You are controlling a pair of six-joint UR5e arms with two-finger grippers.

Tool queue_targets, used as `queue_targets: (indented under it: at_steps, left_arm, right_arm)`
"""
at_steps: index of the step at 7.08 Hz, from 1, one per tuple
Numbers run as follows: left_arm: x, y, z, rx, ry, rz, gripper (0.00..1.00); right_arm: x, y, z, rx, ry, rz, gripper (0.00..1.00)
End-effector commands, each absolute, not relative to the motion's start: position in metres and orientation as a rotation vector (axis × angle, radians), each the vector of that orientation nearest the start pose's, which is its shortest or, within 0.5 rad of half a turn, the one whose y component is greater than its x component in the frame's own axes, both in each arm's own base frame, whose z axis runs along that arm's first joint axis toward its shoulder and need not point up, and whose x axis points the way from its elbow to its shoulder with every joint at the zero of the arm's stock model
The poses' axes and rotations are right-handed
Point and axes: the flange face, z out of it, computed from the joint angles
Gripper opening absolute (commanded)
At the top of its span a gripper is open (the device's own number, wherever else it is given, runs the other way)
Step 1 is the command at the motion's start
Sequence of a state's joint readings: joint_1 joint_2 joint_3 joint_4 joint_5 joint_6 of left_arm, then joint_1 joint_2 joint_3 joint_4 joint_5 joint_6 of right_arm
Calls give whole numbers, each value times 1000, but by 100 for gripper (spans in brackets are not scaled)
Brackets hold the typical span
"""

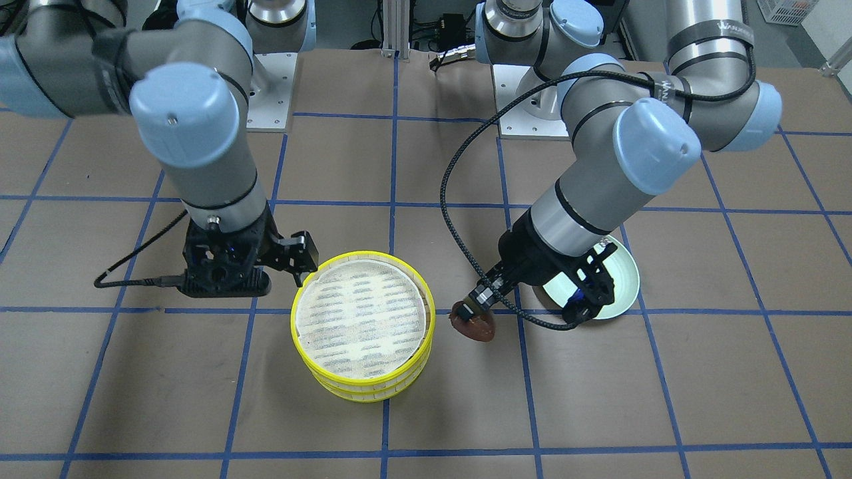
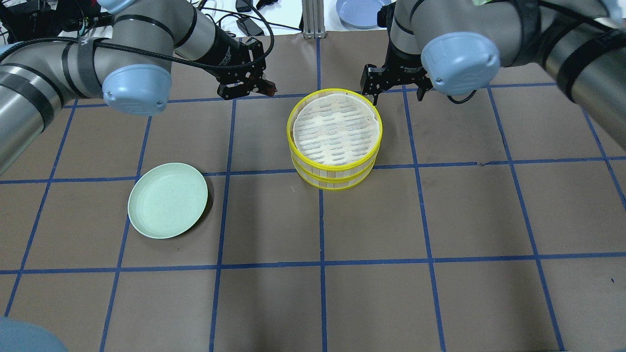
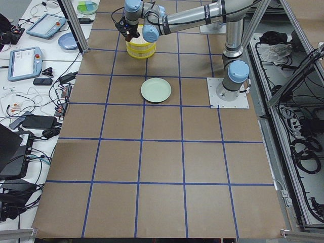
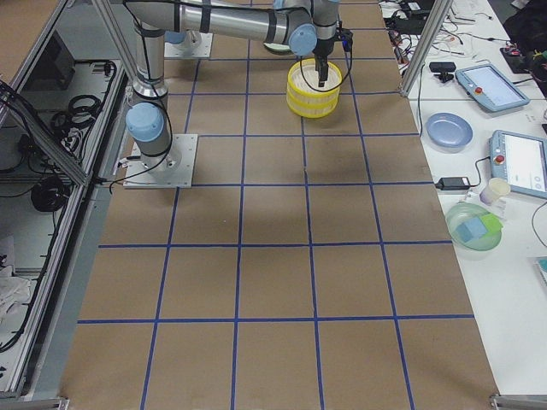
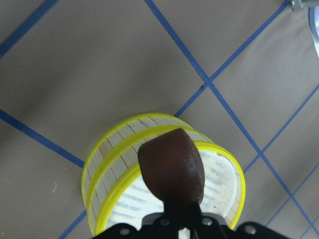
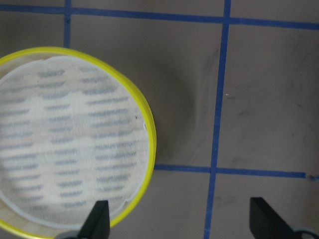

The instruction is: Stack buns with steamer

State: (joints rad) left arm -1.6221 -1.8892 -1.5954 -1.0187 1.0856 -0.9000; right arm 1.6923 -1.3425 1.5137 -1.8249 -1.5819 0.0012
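The steamer (image 2: 337,172) is two yellow-rimmed trays stacked at the table's middle; the top tray's mesh floor is bare. My left gripper (image 2: 264,87) is shut on the dark reddish-brown bun (image 1: 476,327) and holds it above the table, beside the steamer (image 1: 373,382). In the left wrist view the bun (image 5: 172,167) hangs in front of the steamer (image 5: 114,164). My right gripper (image 2: 371,88) is open and empty at the steamer's other side; its fingers (image 6: 97,219) straddle the rim (image 6: 149,144). The cream-white bun is hidden.
The mint-green plate (image 2: 167,200) lies empty on the left arm's side, partly under that arm in the front view (image 1: 622,283). A blue plate (image 2: 359,7) sits beyond the table's far edge. The left arm's black cable (image 1: 452,219) loops near the bun.
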Motion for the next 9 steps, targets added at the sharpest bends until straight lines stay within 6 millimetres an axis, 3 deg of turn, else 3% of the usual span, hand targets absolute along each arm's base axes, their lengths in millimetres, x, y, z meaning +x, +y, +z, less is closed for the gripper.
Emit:
queue_targets:
  at_steps: [1,2,3,5,6,7,8,9]
  left_arm:
    - [-260,-603,342,955,-2368,-159,18]
    - [-273,-601,327,955,-2380,-184,43]
    - [-279,-603,319,975,-2369,-179,57]
    - [-288,-604,317,977,-2358,-162,100]
    - [-289,-604,320,992,-2348,-159,100]
    - [-282,-604,345,969,-2365,-67,99]
    - [-259,-607,360,868,-2516,112,100]
    - [-231,-607,374,789,-2592,132,100]
  right_arm:
    - [197,-508,507,-497,3087,-252,100]
    - [198,-498,513,-515,3092,-246,100]
    - [198,-497,505,-520,3094,-189,100]
    - [192,-499,505,-509,3103,-190,100]
    - [188,-500,507,-497,3105,-200,100]
    - [176,-504,511,-457,3106,-217,100]
    - [160,-507,512,-412,3120,-205,100]
    - [160,-499,515,-402,3119,-186,100]
